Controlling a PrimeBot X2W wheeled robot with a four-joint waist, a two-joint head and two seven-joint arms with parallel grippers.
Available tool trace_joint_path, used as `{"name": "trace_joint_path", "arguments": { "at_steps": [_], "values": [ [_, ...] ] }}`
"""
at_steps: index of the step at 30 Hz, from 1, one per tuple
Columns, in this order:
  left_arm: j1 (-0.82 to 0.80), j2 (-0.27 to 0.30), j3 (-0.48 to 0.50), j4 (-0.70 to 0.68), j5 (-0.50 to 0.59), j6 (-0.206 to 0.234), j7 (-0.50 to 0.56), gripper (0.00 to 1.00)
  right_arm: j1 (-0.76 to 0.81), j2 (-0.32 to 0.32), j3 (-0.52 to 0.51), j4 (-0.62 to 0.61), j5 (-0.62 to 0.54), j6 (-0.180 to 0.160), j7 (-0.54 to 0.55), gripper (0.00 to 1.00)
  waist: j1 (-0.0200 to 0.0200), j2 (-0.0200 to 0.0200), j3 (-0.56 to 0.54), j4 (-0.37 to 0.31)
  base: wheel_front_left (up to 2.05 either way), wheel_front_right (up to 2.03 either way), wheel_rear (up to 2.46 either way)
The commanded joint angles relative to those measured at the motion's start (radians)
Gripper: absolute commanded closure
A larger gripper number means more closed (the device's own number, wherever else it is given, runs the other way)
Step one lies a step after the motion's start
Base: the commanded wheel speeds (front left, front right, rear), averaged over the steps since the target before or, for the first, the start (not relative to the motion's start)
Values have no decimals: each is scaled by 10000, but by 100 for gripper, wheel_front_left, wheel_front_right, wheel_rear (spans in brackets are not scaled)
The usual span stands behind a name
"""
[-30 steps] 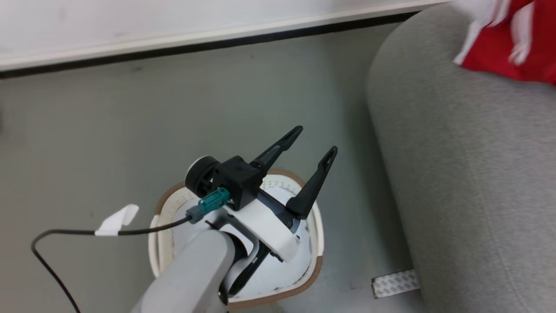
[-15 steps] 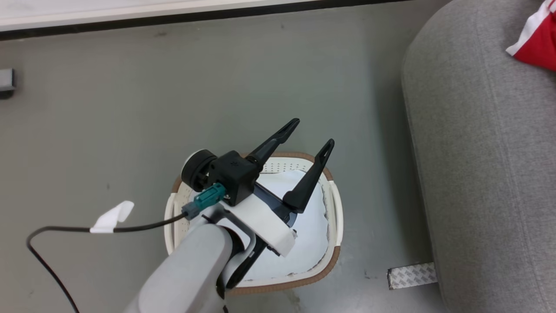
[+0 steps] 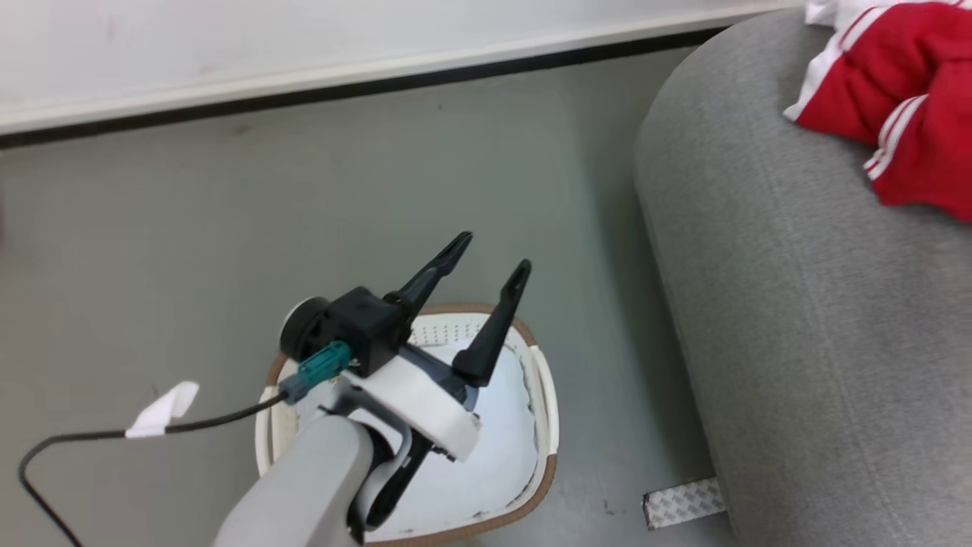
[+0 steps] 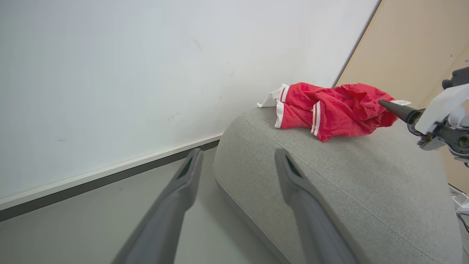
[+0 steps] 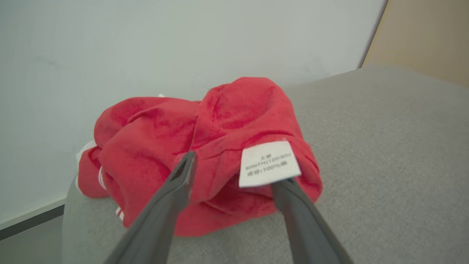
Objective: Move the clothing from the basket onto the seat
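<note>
The red clothing (image 3: 904, 106) with white stripes lies bunched on the grey seat (image 3: 797, 342) at the upper right. The right wrist view shows my right gripper (image 5: 234, 172) open, its fingers straddling the near edge of the clothing (image 5: 205, 146) beside the white label (image 5: 269, 163). My left gripper (image 3: 492, 254) hangs open and empty above the basket (image 3: 548, 410), which stands on the floor left of the seat and shows pale lining cloth inside. In the left wrist view my left gripper (image 4: 238, 157) points at the seat (image 4: 348, 176) and the clothing (image 4: 329, 110).
A white wall with a dark baseboard (image 3: 342, 83) runs along the far side. A strip of patterned tape (image 3: 683, 501) lies on the grey floor by the seat's base. A black cable with a white tag (image 3: 159, 406) trails from my left wrist.
The head camera swung away and back. The clothing, blurred a second ago, now lies still on the seat. My left gripper has drifted slightly left over the basket, still open.
</note>
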Motion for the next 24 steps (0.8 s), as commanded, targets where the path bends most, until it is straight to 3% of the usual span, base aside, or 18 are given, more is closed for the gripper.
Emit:
{"name": "trace_joint_path", "arguments": {
  "at_steps": [1,13,17,24],
  "values": [
    [196,116,87,40,-56,99,-49,0,353,135,98,-288,-90,-22,-31,0,0,0,-326,-240,0,0,0],
    [2078,719,1099,583,-272,1343,-981,0,3873,1559,2029,-4215,-526,-22,-31,0,0,0,-1960,-406,0,0,0],
    [2850,748,1602,917,-407,1725,-1249,0,4883,1974,2514,-5519,-786,-23,-30,0,0,0,-2391,-288,0,0,0],
    [4109,450,2867,1154,-251,2022,-1346,0,6582,2341,3551,-7153,-1289,-24,-27,0,0,0,-3068,38,0,0,0]
  ]
}}
